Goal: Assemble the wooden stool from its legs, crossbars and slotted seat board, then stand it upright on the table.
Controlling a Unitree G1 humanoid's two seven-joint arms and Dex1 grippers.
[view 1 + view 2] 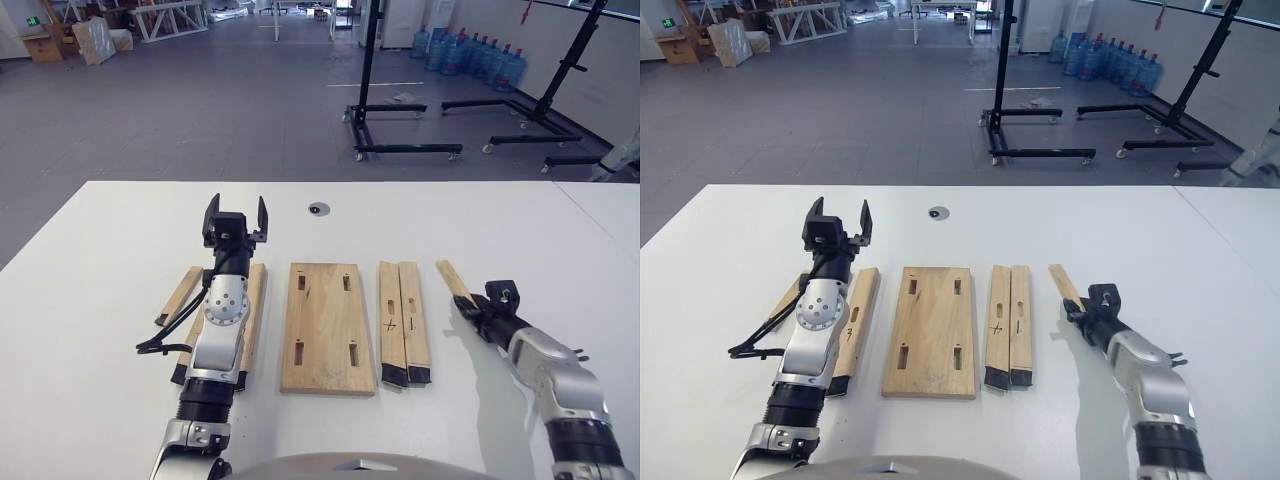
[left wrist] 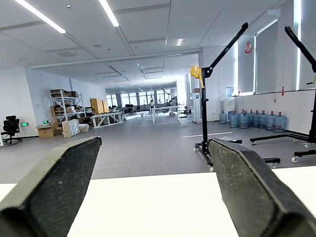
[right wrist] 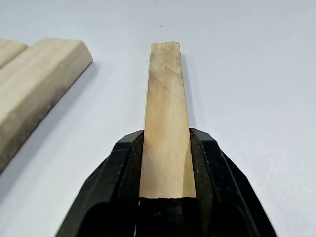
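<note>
The slotted seat board (image 1: 325,325) lies flat at the table's middle. Two legs (image 1: 403,320) with dark ends lie side by side just right of it. Further right, a thin crossbar (image 1: 452,279) lies low over the table with my right gripper (image 1: 470,305) shut on its near end; in the right wrist view the crossbar (image 3: 165,108) sits clamped between the black fingers (image 3: 123,163). Left of the board, two more legs and a crossbar (image 1: 180,292) lie partly under my left arm. My left gripper (image 1: 236,215) hangs open beyond them, holding nothing, its pads (image 2: 54,187) wide apart.
A small round insert (image 1: 318,208) sits in the white table (image 1: 100,260) near its far edge. A black cable (image 1: 160,345) loops beside my left arm. Beyond the table are black wheeled stands (image 1: 405,110) and water bottles (image 1: 470,50).
</note>
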